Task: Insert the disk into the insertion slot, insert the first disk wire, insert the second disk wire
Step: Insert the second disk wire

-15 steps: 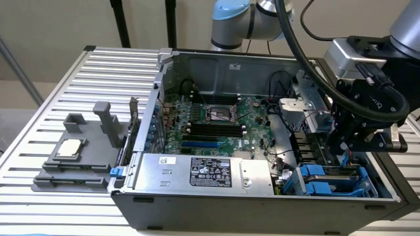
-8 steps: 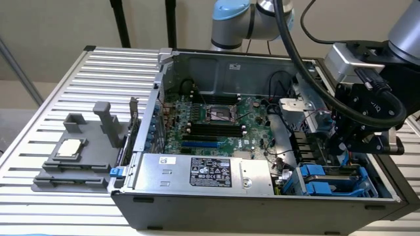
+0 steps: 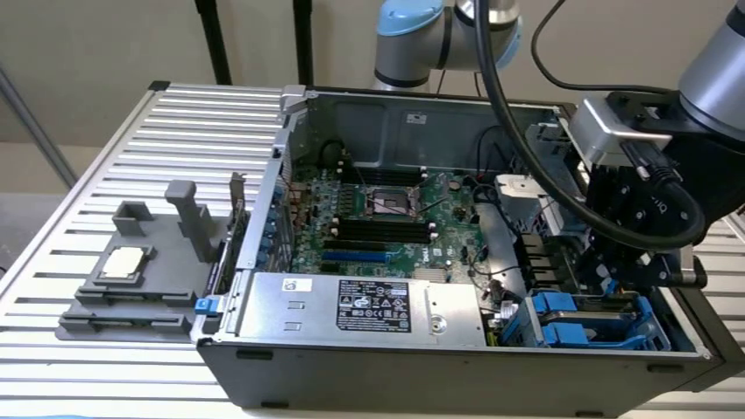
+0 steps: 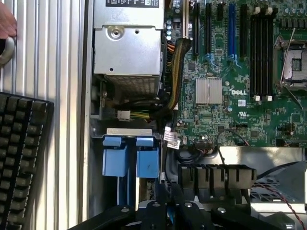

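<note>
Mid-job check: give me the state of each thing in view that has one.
gripper: shut, down inside the case above the drive cage.
drive cage: blue rails visible beside the power supply.
computer case: side open, lying flat.
CPU socket: empty, no cooler.

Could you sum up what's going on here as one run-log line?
claw: shut, low inside the computer case | nearest: blue-railed insertion slot | held item: cannot tell | power-supply box: untouched

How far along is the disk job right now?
Done, apparently: blue carrier tabs sit inside the drive cage, so the disk looks seated, though its body is hidden. In hand: the gripper hangs over that bay, fingers shut. Left: a white connector lies loose beside the power supply; the wires look unplugged.
</note>
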`<act>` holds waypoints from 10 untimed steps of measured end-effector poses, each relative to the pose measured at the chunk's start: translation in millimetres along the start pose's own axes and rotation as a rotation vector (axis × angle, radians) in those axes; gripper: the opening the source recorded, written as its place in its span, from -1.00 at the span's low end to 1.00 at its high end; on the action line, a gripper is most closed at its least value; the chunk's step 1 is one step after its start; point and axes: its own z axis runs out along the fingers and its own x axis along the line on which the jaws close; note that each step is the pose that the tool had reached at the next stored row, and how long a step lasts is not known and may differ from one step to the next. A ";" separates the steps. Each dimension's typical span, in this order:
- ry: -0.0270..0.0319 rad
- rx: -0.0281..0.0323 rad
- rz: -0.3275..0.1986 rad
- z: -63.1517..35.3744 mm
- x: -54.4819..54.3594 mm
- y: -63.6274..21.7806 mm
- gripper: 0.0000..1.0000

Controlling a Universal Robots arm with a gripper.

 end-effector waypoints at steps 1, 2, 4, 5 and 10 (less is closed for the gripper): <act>0.0000 0.0000 0.001 1.1 0.7 -0.2 -0.67; -0.0003 0.0000 0.001 1.9 1.2 -0.5 -0.67; -0.0004 0.0001 0.003 2.8 2.4 -1.7 -0.67; -0.0005 0.0001 0.003 3.2 3.0 -2.6 -0.67; -0.0003 0.0001 0.005 4.4 6.8 -6.0 -0.67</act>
